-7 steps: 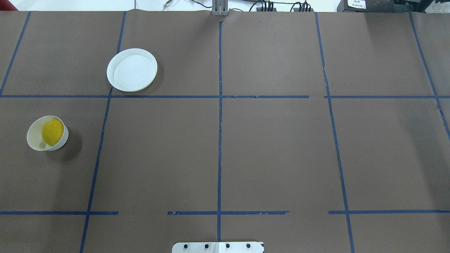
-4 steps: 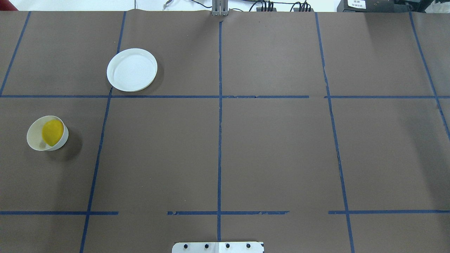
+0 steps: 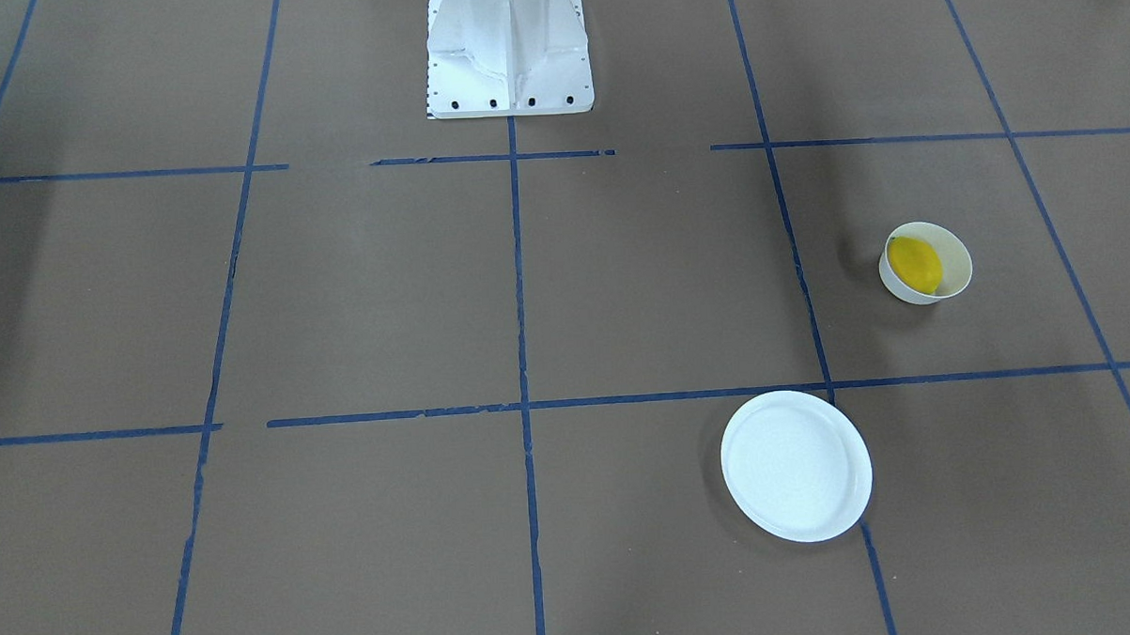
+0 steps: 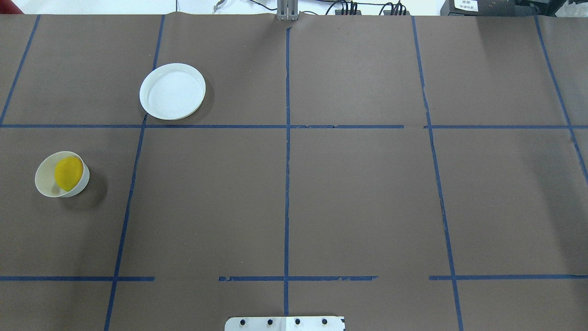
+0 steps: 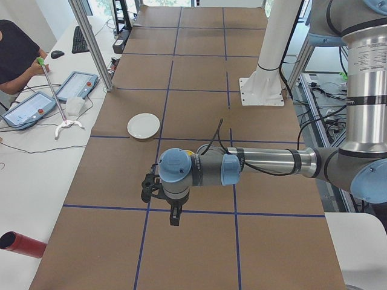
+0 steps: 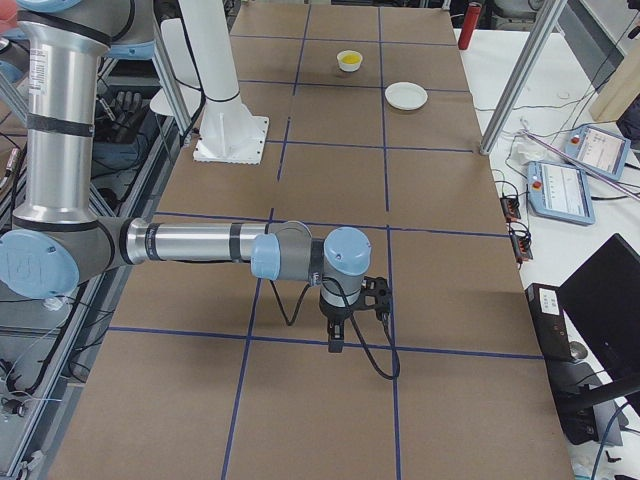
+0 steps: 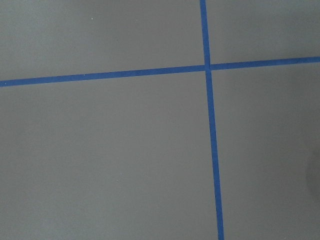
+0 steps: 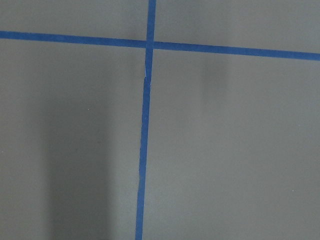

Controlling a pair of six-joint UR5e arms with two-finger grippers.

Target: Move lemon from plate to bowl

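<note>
The yellow lemon (image 4: 69, 173) lies inside the small deep white bowl (image 4: 45, 180) at the table's left; both also show in the front view, lemon (image 3: 915, 265) in bowl (image 3: 956, 255). The flat white plate (image 4: 172, 91) stands empty farther back, apart from the bowl, and shows in the front view (image 3: 796, 465). My left gripper (image 5: 175, 217) shows only in the left side view, pointing down above the table; I cannot tell if it is open. My right gripper (image 6: 335, 344) shows only in the right side view, pointing down; I cannot tell its state.
Brown paper with blue tape lines (image 4: 286, 161) covers the table. The robot's white base (image 3: 508, 52) stands at the near middle edge. Operators' tablets (image 5: 72, 86) and a red cylinder (image 5: 21, 244) lie on the side desk beyond the table.
</note>
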